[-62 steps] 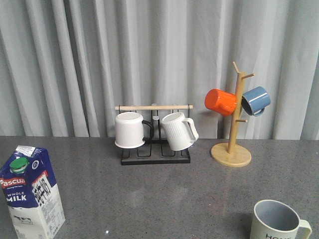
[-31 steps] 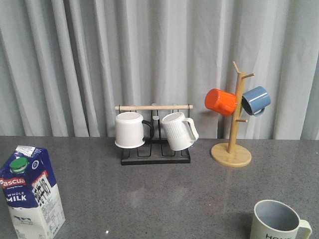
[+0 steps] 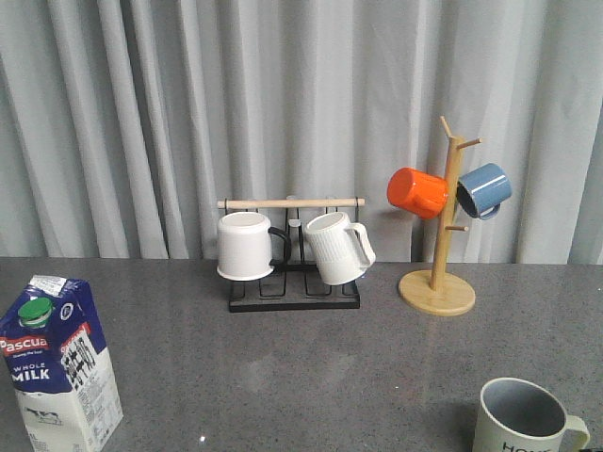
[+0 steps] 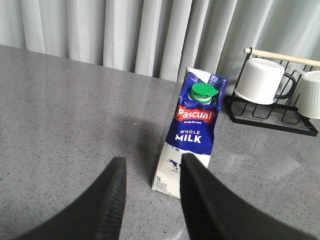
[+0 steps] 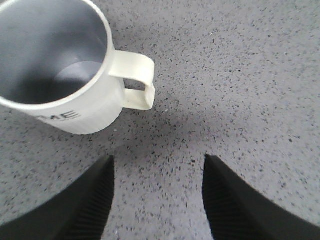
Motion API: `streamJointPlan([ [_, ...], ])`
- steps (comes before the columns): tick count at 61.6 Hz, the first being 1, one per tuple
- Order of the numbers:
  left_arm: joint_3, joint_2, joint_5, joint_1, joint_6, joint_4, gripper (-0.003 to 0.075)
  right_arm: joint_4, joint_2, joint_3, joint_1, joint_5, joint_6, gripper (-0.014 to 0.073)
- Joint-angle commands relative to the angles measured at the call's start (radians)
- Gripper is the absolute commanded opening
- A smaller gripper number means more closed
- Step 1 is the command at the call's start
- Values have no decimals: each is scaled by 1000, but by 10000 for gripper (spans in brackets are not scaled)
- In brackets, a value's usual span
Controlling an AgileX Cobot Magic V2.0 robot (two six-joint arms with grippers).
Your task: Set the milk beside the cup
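Milk (image 3: pixel 58 363) stands untouched at the bench's (image 3: pixel 301 367) 8 o'clock, well apart from the cup (image 3: pixel 526 419) at 4 o'clock. Both tools, left (image 4: pixel 150 192) and right (image 5: pixel 157 200), gape empty; grasp and carry remain.

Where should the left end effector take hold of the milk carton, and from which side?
Grip the milk carton across its flat side walls at mid-body, below the sloped top and green cap. It stands upright, so a level approach from the robot's side suits. The open left end effector already faces it.
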Motion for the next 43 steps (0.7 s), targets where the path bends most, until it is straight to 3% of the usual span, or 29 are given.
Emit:
streamJointPlan([
  [1, -32, 13, -74, -1, 3, -1, 265, -4, 30, -27, -6, -99, -13, 384],
  [43, -32, 14, -74, -1, 3, -1, 265, -27, 214, -27, -6, -321, -26, 384],
])
